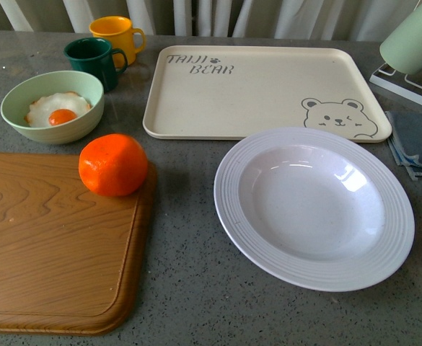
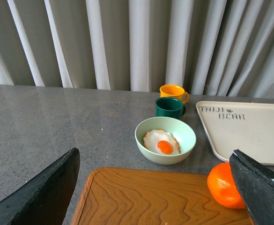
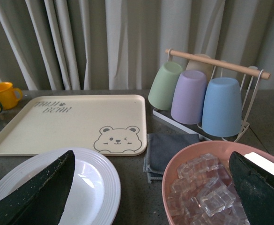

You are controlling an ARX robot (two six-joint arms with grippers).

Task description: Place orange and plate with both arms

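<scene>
Wide open and empty, the left gripper [image 2: 154, 155] and right gripper [image 3: 151, 158] hover; orange [image 1: 113, 165] and plate [image 1: 232, 205] lie untouched, one before each arm.

The front camera is looking down close on the table [image 1: 189, 216]; both wrist cameras are facing the curtains [image 2: 141, 42] from low down — all three are sharing the tray [image 1: 261, 90].

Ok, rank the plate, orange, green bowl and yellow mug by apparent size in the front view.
1. plate
2. green bowl
3. orange
4. yellow mug, though it stands farthest back and is partly hidden by the dark mug, so its place is unsure.
</scene>
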